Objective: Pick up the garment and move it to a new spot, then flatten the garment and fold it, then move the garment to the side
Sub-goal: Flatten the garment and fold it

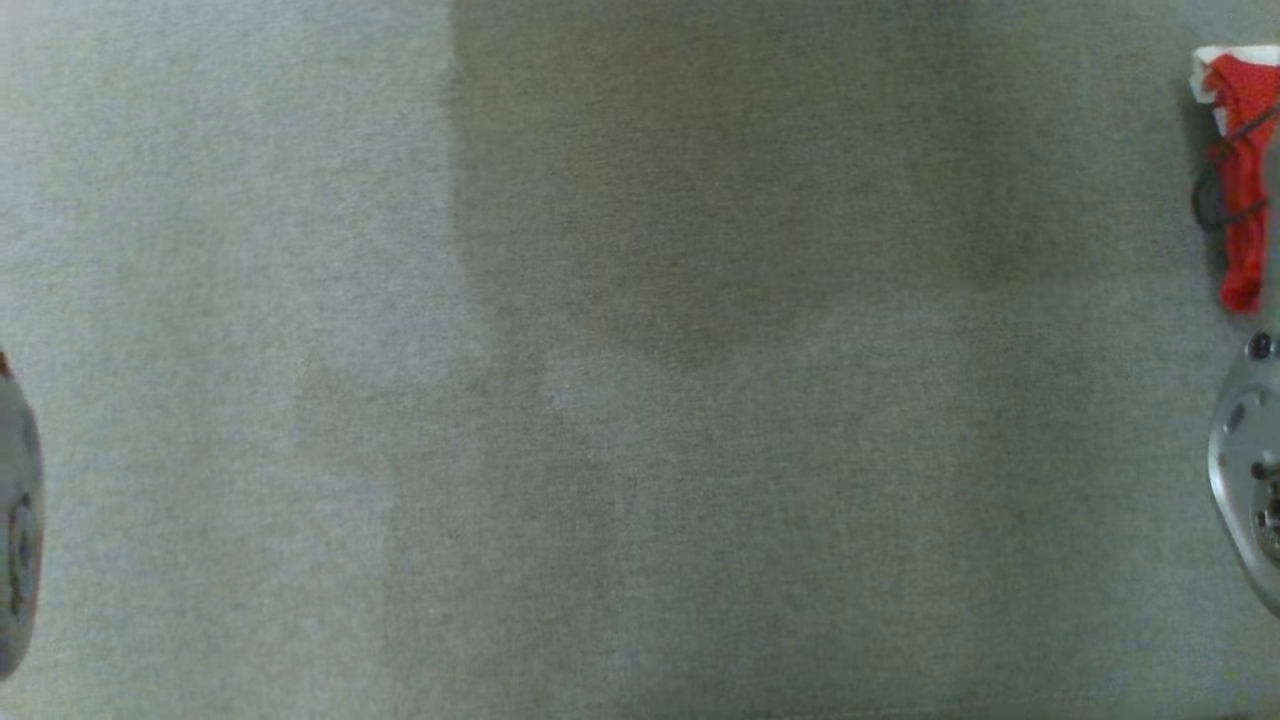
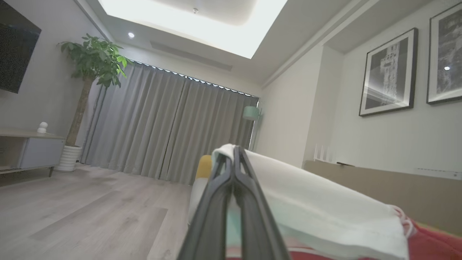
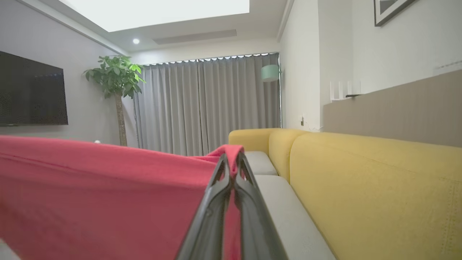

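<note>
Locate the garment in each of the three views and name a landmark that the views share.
Head view: garment bunched at the upper right edge.
Left wrist view: its white part drapes from the left pincer toward the lower right.
Right wrist view: its red cloth stretches from the left edge to the right pincer.
Landmark: grey curtain, in both wrist views.

Silvery screwed forearm (image 1: 1240, 470), dark fingers (image 2: 213, 216)

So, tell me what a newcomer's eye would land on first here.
The red garment, stretched leftward from the shut right gripper in the right wrist view. Then the yellow sofa beside it, and the garment's white part pinched by the left gripper in the left wrist view.
</note>
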`<state>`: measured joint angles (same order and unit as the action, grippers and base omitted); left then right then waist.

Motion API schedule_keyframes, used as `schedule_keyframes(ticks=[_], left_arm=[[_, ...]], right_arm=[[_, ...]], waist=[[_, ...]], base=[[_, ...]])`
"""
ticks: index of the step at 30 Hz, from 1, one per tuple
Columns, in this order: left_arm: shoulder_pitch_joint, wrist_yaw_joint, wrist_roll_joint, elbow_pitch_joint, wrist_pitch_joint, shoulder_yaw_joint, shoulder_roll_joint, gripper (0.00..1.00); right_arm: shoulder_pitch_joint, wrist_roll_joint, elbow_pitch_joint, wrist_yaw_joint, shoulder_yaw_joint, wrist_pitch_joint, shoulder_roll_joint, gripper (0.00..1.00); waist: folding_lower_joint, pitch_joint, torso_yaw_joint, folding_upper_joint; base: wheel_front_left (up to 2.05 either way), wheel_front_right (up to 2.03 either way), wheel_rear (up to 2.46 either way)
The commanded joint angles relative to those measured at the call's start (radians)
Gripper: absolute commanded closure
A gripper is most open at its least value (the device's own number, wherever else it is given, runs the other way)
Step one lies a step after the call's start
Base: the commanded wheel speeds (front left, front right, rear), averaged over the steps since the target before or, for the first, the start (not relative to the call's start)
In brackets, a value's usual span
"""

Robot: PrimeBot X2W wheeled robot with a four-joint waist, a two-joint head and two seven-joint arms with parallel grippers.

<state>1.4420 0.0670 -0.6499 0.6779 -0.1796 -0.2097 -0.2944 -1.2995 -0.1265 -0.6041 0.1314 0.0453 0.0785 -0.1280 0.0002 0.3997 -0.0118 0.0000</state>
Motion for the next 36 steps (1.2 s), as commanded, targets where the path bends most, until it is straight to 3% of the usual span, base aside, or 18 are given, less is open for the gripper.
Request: schedule_keyframes(ticks=[1, 7, 16, 24, 30, 36], left_arm=[[0.026, 0.005, 0.005, -0.009, -0.007, 0.008, -0.045, 1.0], [-0.13, 0.053, 0.023, 0.097, -0.044, -0.09, -0.015, 1.0], [-0.488, 0.063, -0.006, 0.069, -0.016, -0.246, -0.041, 1.0], [-0.745, 0.063, -0.062, -0.074, 0.104, -0.373, -0.142, 1.0], [-0.889, 0.062, -0.103, -0.232, 0.205, -0.415, -0.223, 1.0], [-1.029, 0.012, -0.161, -0.417, 0.31, -0.418, -0.298, 1.0]], right_arm=[[-0.016, 0.001, 0.01, -0.001, -0.004, 0.014, 0.006, 1.0], [0.099, -0.074, -0.183, -0.001, -0.115, 0.037, -0.045, 1.0], [0.374, -0.226, -0.29, -0.001, -0.366, -0.098, -0.165, 1.0], [0.573, -0.407, -0.196, -0.001, -0.597, -0.242, -0.282, 1.0], [0.655, -0.531, -0.103, -0.001, -0.691, -0.318, -0.358, 1.0], [0.723, -0.625, -0.012, -0.001, -0.754, -0.379, -0.424, 1.0]], waist=[[-0.0002, -0.002, 0.004, 0.0], [-0.0002, -0.032, 0.028, 0.0], [-0.0002, -0.136, 0.05, 0.0], [-0.0002, -0.241, 0.053, 0.0], [-0.0002, -0.309, 0.045, 0.0], [-0.0002, -0.367, 0.041, 0.0]], base=[[0.0, 0.0, 0.0], [0.0, 0.0, 0.0], [0.0, 0.0, 0.0], [0.0, 0.0, 0.0], [0.0, 0.0, 0.0], [0.0, 0.0, 0.0]])
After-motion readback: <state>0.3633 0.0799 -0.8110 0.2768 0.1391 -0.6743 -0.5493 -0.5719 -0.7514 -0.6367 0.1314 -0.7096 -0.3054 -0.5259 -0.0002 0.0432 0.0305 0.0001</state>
